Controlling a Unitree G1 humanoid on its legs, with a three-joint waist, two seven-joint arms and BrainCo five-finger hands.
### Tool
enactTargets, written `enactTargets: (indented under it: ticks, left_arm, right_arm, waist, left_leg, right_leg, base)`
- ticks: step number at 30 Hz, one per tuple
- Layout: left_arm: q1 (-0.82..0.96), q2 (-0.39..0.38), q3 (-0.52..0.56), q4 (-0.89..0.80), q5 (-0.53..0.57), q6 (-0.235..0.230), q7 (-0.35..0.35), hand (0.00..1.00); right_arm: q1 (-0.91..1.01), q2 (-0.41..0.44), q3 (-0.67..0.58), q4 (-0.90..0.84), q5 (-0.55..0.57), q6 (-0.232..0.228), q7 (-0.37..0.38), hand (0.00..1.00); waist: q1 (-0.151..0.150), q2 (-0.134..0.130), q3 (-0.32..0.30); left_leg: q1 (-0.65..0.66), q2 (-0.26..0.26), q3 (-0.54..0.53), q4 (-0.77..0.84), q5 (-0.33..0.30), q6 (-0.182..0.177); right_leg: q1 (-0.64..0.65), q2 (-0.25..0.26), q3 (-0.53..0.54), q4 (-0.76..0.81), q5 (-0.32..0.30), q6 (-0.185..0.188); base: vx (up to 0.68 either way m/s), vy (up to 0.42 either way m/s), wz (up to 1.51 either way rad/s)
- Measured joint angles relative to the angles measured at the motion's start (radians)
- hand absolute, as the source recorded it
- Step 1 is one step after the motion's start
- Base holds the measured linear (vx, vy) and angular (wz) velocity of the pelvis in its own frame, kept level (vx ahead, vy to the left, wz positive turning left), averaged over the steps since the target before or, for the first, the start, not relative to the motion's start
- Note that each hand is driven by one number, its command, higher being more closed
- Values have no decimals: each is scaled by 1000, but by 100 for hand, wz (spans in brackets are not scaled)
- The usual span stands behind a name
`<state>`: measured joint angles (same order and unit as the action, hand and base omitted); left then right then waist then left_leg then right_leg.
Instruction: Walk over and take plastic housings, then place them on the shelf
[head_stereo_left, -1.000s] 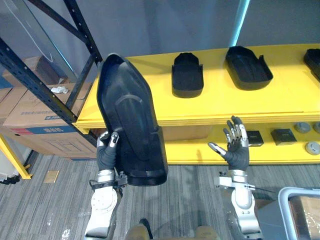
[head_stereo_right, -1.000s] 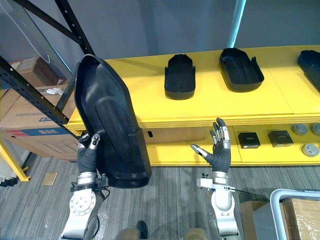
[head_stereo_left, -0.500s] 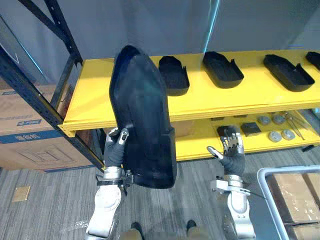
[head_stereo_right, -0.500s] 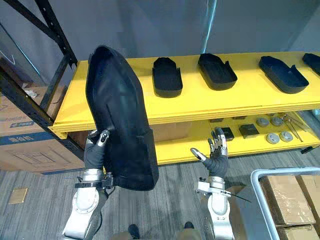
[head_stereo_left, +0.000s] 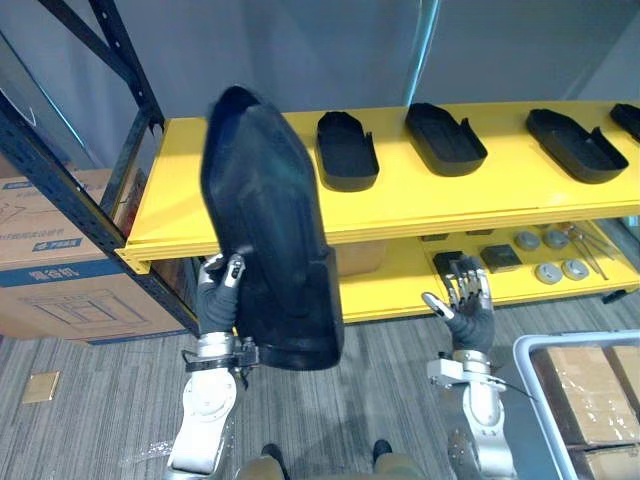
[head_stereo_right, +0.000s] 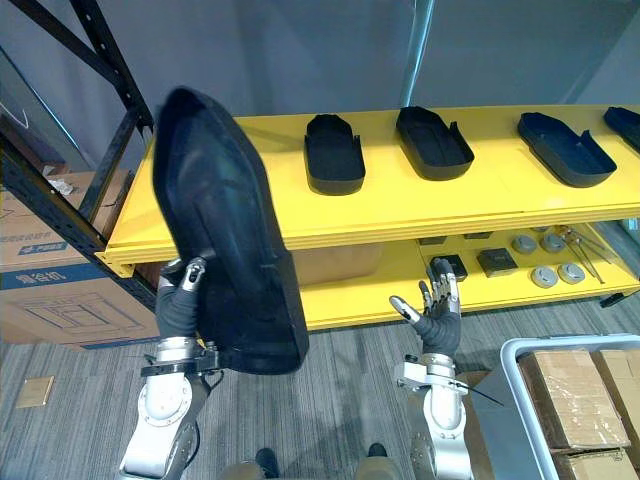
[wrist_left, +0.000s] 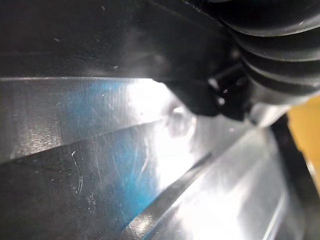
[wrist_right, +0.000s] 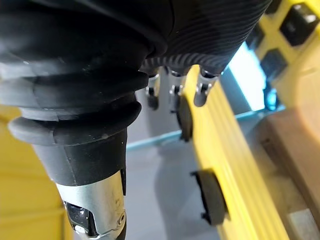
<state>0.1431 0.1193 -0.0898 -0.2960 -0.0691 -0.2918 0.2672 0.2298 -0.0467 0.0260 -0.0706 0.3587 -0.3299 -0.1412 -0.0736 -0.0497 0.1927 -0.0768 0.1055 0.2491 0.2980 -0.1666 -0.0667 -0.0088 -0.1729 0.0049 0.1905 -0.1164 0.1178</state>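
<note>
- Two hands rise from the bottom of the left eye view. The left hand (head_stereo_left: 213, 305) grips a large black housing (head_stereo_left: 265, 230). Its thumb lies on the housing's near face and the rest of the hand is behind it.
- The large black housing stands tall and tilted in the air. It is in front of the left part of the yellow upper shelf (head_stereo_left: 400, 207) and hides some of it.
- The right hand (head_stereo_left: 468, 314) is empty, with its fingers spread and pointing up, well apart from the held housing.
- Other black housings lie in a row on the upper shelf, hollow side up and apart from one another: one (head_stereo_left: 346, 150), a second (head_stereo_left: 445, 138), a third and a fourth.
- In the right eye view, the yellow lower shelf (head_stereo_right: 345, 300) carries small black blocks (head_stereo_right: 497, 262) and round grey discs (head_stereo_right: 545, 277).
- A dark steel upright (head_stereo_right: 112, 60) slants at the left. A cardboard box (head_stereo_right: 60, 310) with a blue band sits behind the rack, its print too small to read.
- At the lower right, a grey-railed cart (head_stereo_right: 503, 375) holds wrapped boxes (head_stereo_right: 565, 385).
- In the left wrist view, the glossy black surface of the held housing is very close and catches bright light. The hand's dark ribbed cover (wrist_left: 272, 45) presses near it.
- In the right wrist view, straight fingers (wrist_right: 202, 90) reach past the dark cover. Beyond them the yellow shelf edge runs by, with two housings seen edge-on.
</note>
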Motion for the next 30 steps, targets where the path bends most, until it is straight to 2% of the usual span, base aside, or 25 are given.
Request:
enactTargets:
  ticks: [1,3,4,6,7,8,9,10,11,12,13,14,15,16,17,18,19,21,23,25,26,27,28,29,30]
  left_arm:
    - [-15,1,-1,0,0,-1,7,100]
    - [-25,18,-2,-1,2,-6,27,100]
    - [-25,29,-7,-10,10,-6,43,100]
    - [-45,56,-18,-23,10,-14,56,100]
    - [-50,61,-23,-25,9,-20,60,100]
    - [-51,71,-35,-32,10,-29,73,100]
    - [-48,70,-52,-36,11,-29,82,100]
    - [-43,62,-57,-38,11,-29,83,100]
    - [-35,47,-69,-41,10,-29,91,100]
    - [-34,43,-73,-41,9,-29,96,100]
    - [-23,34,-73,-41,8,-27,103,100]
    - [-19,29,-71,-40,9,-22,104,100]
    - [-21,27,-68,-38,9,-16,105,100]
    - [-20,26,-67,-32,8,1,110,100]
    - [-19,23,-51,-24,4,12,110,100]
    - [-18,20,-41,-16,4,13,109,100]
    - [-13,17,-29,-1,-1,16,109,100]
    - [10,16,-7,1,1,15,96,100]
    - [23,12,15,1,0,11,87,100]
    - [34,1,36,1,0,8,75,100]
    - [40,-2,49,1,3,-1,74,100]
    - [41,-2,58,-1,10,-14,75,100]
    - [41,-2,64,-4,12,-18,74,100]
    - [33,14,89,-1,28,-21,76,100]
    - [21,25,103,3,47,-8,82,100]
  right_arm:
    - [17,-3,-5,-2,-17,17,-3,0]
    - [41,0,-4,-2,-31,43,-10,0]
    - [51,0,-7,-5,-35,51,-11,0]
    - [65,2,-39,-29,-31,45,9,0]
    - [71,2,-49,-36,-30,38,15,0]
    - [92,1,-60,-55,-32,16,33,0]
    - [125,-5,-71,-84,-38,-7,45,0]
    - [136,-12,-74,-94,-38,-18,53,0]
    - [149,-33,-75,-116,-38,-29,63,0]
    - [149,-42,-75,-122,-38,-37,70,0]
    - [147,-54,-75,-124,-38,-62,79,0]
    - [147,-55,-77,-125,-38,-80,80,0]
    - [144,-55,-79,-125,-38,-90,81,0]
    - [135,-60,-84,-129,-38,-108,84,0]
    - [125,-70,-85,-143,-38,-115,87,0]
    - [116,-73,-84,-149,-39,-121,87,0]
    - [113,-77,-84,-153,-39,-131,87,0]
    - [99,-79,-87,-161,-39,-136,85,0]
    - [94,-87,-93,-161,-39,-136,85,0]
    - [87,-90,-106,-160,-38,-136,84,0]
    - [79,-97,-109,-159,-39,-140,79,0]
    - [67,-111,-112,-158,-39,-150,75,0]
    - [58,-121,-110,-158,-39,-151,76,0]
    - [26,-110,-103,-131,-41,-152,76,0]
    - [11,-103,-90,-117,-41,-151,76,0]
  waist:
    - [-9,-9,26]
    - [-19,-15,44]
    - [-23,-10,49]
    - [-33,-11,50]
    - [-41,-11,50]
    - [-51,-12,50]
    - [-54,-5,49]
    - [-57,9,48]
    - [-58,42,37]
    - [-56,57,38]
    - [-54,80,33]
    - [-54,85,33]
    - [-53,83,34]
    - [-49,82,36]
    - [-48,93,42]
    - [-49,95,45]
    - [-44,92,46]
    - [-41,95,45]
    - [-20,94,45]
    - [-16,94,45]
    - [-17,95,45]
    - [-15,109,36]
    - [-13,120,29]
    - [-10,98,29]
    - [-12,74,32]
  left_leg:
    - [8,0,-16,41,-32,2]
    - [25,17,-2,60,-51,11]
    - [33,28,14,56,-51,17]
    - [26,50,31,56,-64,10]
    - [22,51,31,54,-64,8]
    - [22,50,25,51,-68,-10]
    - [27,59,8,54,-74,-29]
    - [26,70,4,53,-76,-35]
    - [25,95,4,38,-77,-44]
    - [27,104,4,23,-76,-46]
    - [58,119,10,-23,-62,-25]
    - [65,124,6,-1,-38,-3]
    - [48,134,5,50,-27,14]
    - [4,158,-6,192,-1,49]
    - [-50,192,-45,352,49,72]
    - [-82,206,-65,429,60,72]
    - [-112,213,-85,520,36,57]
    - [-120,168,-64,438,-16,40]
    - [-118,119,-53,265,-14,27]
    - [-121,84,-48,140,13,-4]
    - [-108,66,-48,70,52,-10]
    - [-92,55,-50,1,142,1]
    - [-86,56,-51,-19,195,9]
    - [-72,36,-39,2,150,-4]
    - [-61,13,-40,5,139,9]
  right_leg:
    - [-25,-3,3,127,-41,-10]
    - [-115,0,7,312,-37,-18]
    - [-137,6,11,302,-50,-35]
    - [-184,24,19,220,-50,-32]
    - [-198,25,22,195,-44,-24]
    - [-198,33,27,144,-6,5]
    - [-192,49,31,147,33,10]
    - [-194,59,26,152,29,4]
    - [-200,87,21,151,19,-12]
    - [-204,94,20,150,13,-22]
    - [-205,123,12,160,-16,-42]
    - [-195,127,11,165,-36,-57]
    - [-187,131,6,175,-46,-66]
    - [-161,137,2,181,-60,-80]
    - [-114,156,4,175,-72,-96]
    - [-86,160,3,166,-79,-105]
    - [-30,163,2,141,-84,-112]
    - [62,146,9,99,-84,-115]
    - [86,120,24,88,-88,-122]
    - [121,95,26,79,-89,-120]
    - [150,82,26,80,-100,-101]
    - [169,79,27,85,-122,-56]
    - [172,80,27,91,-140,-27]
    - [186,49,32,105,-171,1]
    - [181,24,33,124,-169,8]
  base:
    - [-30,19,-5]
    - [-48,9,-28]
    - [-14,-17,-48]
    - [33,-85,-31]
    - [55,-117,3]
    - [109,-144,21]
    - [130,-162,22]
    - [192,-184,9]
    - [179,-138,-7]
    - [299,-187,-17]
    - [334,-161,-10]
    - [335,-185,-5]
    - [304,-201,-4]
    - [315,-228,-9]
    - [330,-200,-13]
    - [361,-119,-17]
    - [371,-72,-16]
    - [389,-32,-17]
    - [268,48,-25]
    - [285,123,-16]
    - [353,229,-18]
    - [296,245,-24]
    - [275,307,-27]
    - [196,241,-21]
    - [201,271,-8]
